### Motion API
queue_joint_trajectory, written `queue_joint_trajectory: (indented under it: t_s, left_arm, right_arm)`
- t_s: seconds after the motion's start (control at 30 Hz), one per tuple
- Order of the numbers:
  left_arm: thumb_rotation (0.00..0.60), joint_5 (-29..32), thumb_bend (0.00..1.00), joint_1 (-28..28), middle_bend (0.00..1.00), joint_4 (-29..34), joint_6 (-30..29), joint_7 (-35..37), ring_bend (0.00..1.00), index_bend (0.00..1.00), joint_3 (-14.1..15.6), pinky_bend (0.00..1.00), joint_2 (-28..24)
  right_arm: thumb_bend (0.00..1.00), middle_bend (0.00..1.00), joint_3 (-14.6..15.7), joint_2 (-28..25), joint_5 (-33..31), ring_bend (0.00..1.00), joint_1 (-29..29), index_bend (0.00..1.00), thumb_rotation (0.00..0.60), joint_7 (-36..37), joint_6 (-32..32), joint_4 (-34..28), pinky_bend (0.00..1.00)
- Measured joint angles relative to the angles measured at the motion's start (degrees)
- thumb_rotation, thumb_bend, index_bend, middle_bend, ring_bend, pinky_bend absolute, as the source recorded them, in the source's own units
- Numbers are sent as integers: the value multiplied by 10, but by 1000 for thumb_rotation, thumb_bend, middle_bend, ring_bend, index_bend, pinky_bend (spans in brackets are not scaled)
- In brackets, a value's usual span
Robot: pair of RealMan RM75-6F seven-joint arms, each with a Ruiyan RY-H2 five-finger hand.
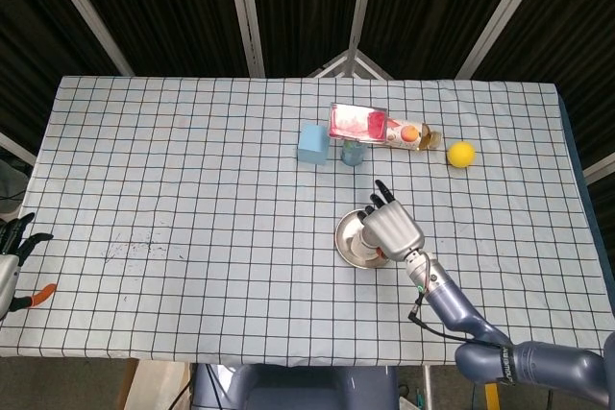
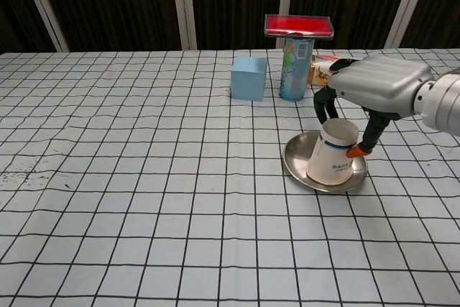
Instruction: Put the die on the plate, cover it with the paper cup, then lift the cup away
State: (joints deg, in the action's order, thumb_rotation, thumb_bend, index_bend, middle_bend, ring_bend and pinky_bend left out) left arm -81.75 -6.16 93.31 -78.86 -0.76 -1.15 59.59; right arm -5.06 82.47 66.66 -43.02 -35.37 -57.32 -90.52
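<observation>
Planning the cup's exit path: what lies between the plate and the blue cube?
Only bare checked cloth between plate and blue cube; both views show it.

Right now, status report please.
Right hand holds white paper cup, upside down on round metal plate. Left hand idle, empty. Die hidden.

We see a matt white cloth (image 2: 144,199) with a black grid, slightly wrinkled, over the table. The plate (image 2: 296,165) is polished metal, glossy. The paper cup (image 2: 333,152) is matt white paper with a blue band and small print. The right hand (image 2: 374,85) has a smooth silver shell, satin sheen, with black fingers (image 2: 321,106) and an orange tip. The light blue cube (image 2: 249,78) looks matt, maybe foam; we can't confirm. The can (image 2: 295,70) has a glossy printed wrap, and the red tray (image 2: 298,24) on it is shiny. The yellow ball (image 1: 461,154) reads matt. The left hand (image 1: 13,254) has a silver shell too, with black fingers and an orange tip.
</observation>
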Motion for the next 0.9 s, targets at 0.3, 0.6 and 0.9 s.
queue_joint_trajectory:
  t_s: [0.3,0.6,0.9]
  left_arm:
    - [600,-2,296,0,0,0,1,3,0,237,1,24,-1]
    - [600,-2,297,-1,0,-2,2,4,0,238,1,24,-1]
    - [600,-1,296,-2,0,-3,4,4,0,239,0,24,-1]
  right_arm:
    - [329,471,-6,2,2,231,-1,560,600,28,7,-12,0]
    - [328,471,-14,23,5,231,-10,560,600,51,22,0,0]
    - [328,471,-23,46,14,231,-19,560,600,72,26,22,0]
